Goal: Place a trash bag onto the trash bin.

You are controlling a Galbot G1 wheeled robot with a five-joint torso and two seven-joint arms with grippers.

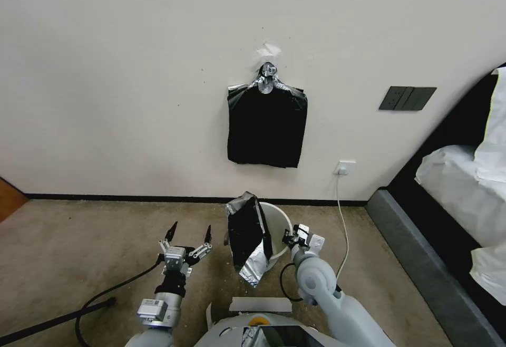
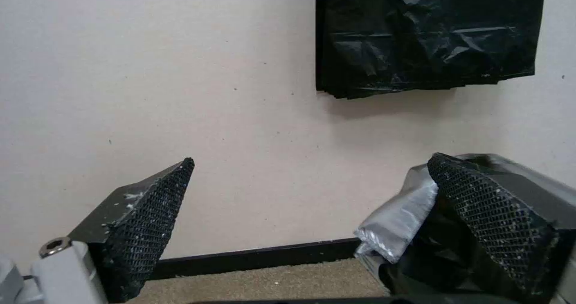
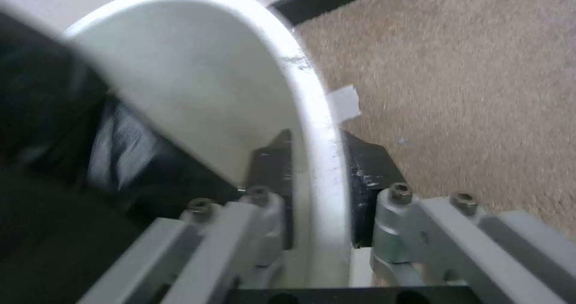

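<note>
The cream-white trash bin [image 1: 280, 219] stands on the carpet near the wall, tipped slightly. A black trash bag [image 1: 246, 236] hangs crumpled over the bin's left rim and down its outside, its silvery underside showing. My right gripper [image 1: 291, 239] is shut on the bin's right rim; in the right wrist view its fingers [image 3: 366, 178] sit on either side of the white rim [image 3: 312, 115], with the bag [image 3: 54, 137] beyond. My left gripper [image 1: 191, 229] stands open just left of the bag, apart from it. In the left wrist view the bag [image 2: 402, 218] lies behind one fingertip [image 2: 480, 205].
A flat bundle of black bags [image 1: 266, 125] hangs from a clip on the wall above the bin. A white cable [image 1: 341, 215] drops from a wall socket to the right. A bed [image 1: 464, 194] fills the right side. A black cable [image 1: 100, 297] crosses the floor at left.
</note>
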